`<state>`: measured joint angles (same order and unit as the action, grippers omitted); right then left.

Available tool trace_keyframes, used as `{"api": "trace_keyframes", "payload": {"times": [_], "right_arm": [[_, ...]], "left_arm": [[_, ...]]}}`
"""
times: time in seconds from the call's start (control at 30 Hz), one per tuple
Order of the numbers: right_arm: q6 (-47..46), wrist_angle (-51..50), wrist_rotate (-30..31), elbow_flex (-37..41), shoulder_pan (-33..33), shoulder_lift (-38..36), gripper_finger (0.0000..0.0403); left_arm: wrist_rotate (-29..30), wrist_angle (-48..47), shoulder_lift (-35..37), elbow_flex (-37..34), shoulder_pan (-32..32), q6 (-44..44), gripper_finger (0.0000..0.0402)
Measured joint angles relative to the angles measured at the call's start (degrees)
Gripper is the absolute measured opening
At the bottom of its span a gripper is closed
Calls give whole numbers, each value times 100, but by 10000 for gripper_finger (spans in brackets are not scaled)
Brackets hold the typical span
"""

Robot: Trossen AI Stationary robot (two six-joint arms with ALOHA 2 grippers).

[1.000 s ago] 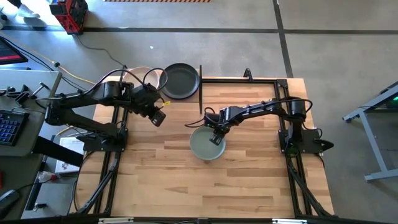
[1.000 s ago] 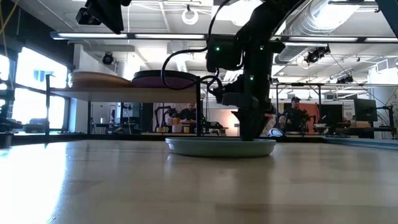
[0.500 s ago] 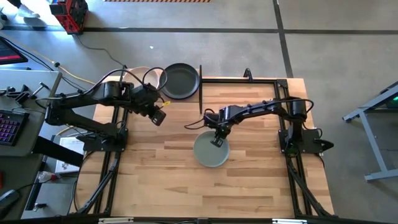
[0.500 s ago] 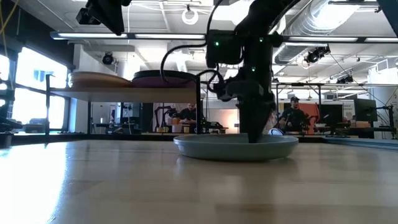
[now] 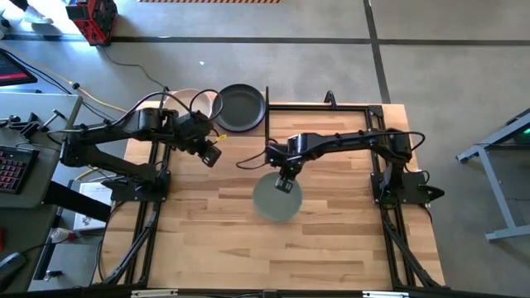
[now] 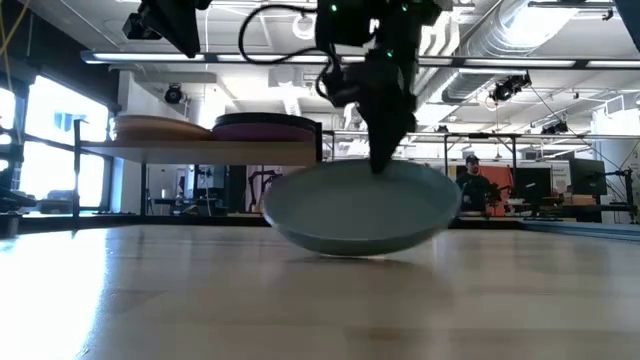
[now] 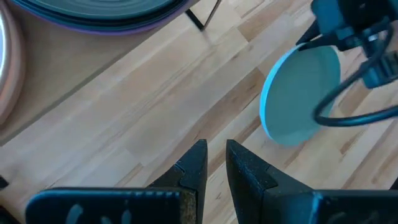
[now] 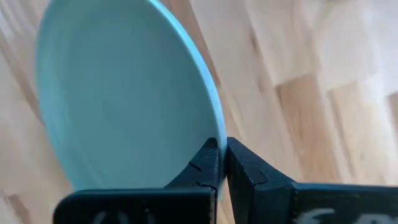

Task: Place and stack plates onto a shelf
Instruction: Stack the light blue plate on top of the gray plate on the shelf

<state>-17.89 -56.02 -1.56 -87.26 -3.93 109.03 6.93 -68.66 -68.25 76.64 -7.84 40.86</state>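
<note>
Sage green plate [image 5: 277, 199] pinched by rim in right pincer [image 5: 284, 184], tilted, just off worktop [image 5: 331, 240] centre. Shelf [image 6: 200, 150] at approx 11 o'clock w/ stacked plates. Keep plate level, lift above posts, swing over. Left pincer [image 7: 216, 163] narrow, empty, beside shelf.

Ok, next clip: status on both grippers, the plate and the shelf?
Right gripper shut on sage green plate, tilted, lifted off tabletop. Left gripper idle near shelf, fingers nearly closed, empty. Shelf already carries plates; path looks clear.
</note>
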Motion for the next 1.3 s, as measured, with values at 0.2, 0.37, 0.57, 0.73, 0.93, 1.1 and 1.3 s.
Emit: {"api": "trace_keyframes", "payload": {"times": [0.2, 0.37, 0.57, 0.73, 0.93, 1.1, 1.3], "right_arm": [[284, -364, 234, -730, -1, -4, 0], [560, -707, 300, -1424, -32, -4, 0], [789, -975, 679, -2179, -136, -7, 0], [789, -1138, 724, -2541, -314, -9, 0], [789, -1205, 726, -2604, -549, -9, 0], [761, -1192, 804, -2604, -741, -9, 0], [745, -1096, 723, -2604, -931, -9, 0]], "left_arm": [[239, -2, 0, 0, 0, -254, 47], [332, -2, 0, 0, 0, -564, 47], [421, -1, 0, 0, 2, -867, 53], [421, -1, 0, 0, 2, -1000, 84], [643, 108, 0, 0, 2, -838, 136], [690, 773, 0, 0, -2, 68, 154], [716, 1201, 0, 0, -2, 598, 147]]}}
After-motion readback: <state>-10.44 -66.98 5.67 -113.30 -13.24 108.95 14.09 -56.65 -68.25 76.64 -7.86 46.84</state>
